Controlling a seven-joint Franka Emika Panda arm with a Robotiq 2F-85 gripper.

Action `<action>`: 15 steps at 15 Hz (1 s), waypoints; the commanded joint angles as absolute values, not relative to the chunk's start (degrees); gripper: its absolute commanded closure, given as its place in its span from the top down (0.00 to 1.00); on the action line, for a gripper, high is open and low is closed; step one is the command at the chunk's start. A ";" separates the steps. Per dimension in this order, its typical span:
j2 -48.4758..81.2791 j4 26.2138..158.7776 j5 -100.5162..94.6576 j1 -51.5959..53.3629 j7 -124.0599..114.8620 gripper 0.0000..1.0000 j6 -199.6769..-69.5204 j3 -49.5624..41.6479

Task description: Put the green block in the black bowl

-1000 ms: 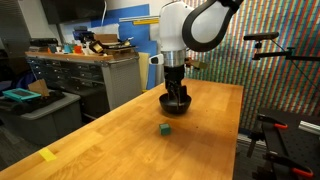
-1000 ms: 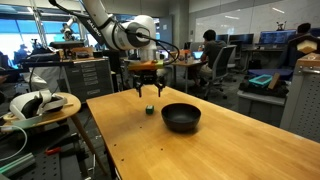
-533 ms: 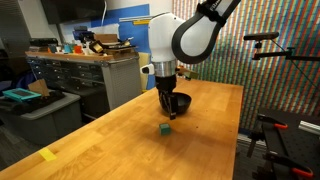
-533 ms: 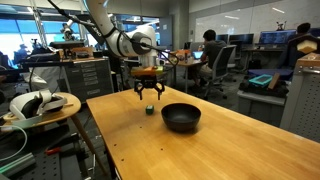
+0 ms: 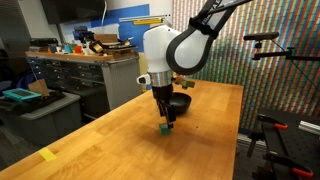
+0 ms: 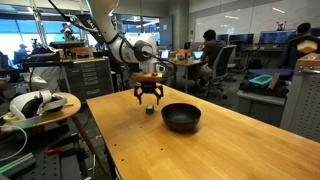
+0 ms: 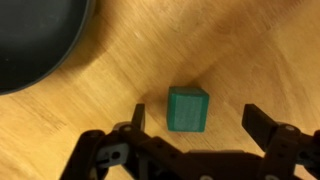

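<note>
Wrist view: green block lies flat on the wooden table, square face up, between the two dark fingers of the gripper. Jaws spread wide, nothing held; bare wood shows on both sides of the block, and the gap is narrower at the left finger than at the right. Cannot tell from this view how far above the wood the fingertips are. Black bowl fills the upper left corner, rim curved, well clear of the block, nothing visible in the part shown. In an exterior view the gripper points straight down with the block just under its tips, on the near side of the bowl, which sits farther back on the table; a yellow tape strip lies at the near left edge, well apart from both. In an exterior view from the opposite side the gripper hangs over the block, which shows as a small green speck on the table, with the bowl to its right and nearer the camera, apart from it.
</note>
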State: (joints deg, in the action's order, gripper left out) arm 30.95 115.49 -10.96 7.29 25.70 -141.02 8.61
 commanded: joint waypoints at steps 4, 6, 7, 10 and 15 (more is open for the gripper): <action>35.46 110.81 -11.50 6.99 24.91 1.00 -138.63 8.95; 36.07 110.40 -11.70 7.04 24.99 1.00 -138.48 8.90; 36.27 110.23 -11.65 6.98 24.98 0.75 -138.42 8.91; 36.42 109.98 -11.71 7.01 24.52 0.58 -138.55 8.69; 35.89 109.90 -11.21 6.58 24.26 0.19 -138.70 8.84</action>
State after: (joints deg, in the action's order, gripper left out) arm 35.77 111.54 -10.95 7.00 25.23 -140.22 8.58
